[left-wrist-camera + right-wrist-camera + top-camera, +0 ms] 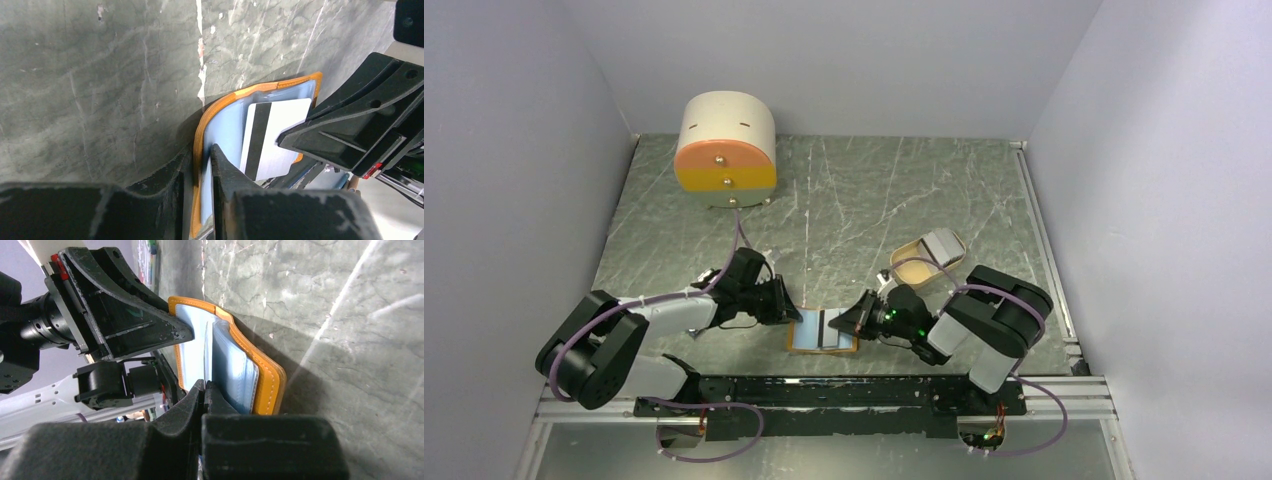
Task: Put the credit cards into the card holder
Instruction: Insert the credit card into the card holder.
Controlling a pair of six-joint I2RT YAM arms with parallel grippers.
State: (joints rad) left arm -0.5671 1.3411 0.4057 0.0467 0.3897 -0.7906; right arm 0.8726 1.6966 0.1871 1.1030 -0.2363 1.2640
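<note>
Left fingers (222,167): we see them pinching the card holder (225,125) edge.
Right fingers (192,397): pressed together on the striped credit card (280,125).

**No legible writing in view**

The credit card (285,116) shows only a dark stripe on its pale face, with no letters or digits legible. The card holder (225,127) and the drawer box (724,150) carry no mark that can be read.
</note>
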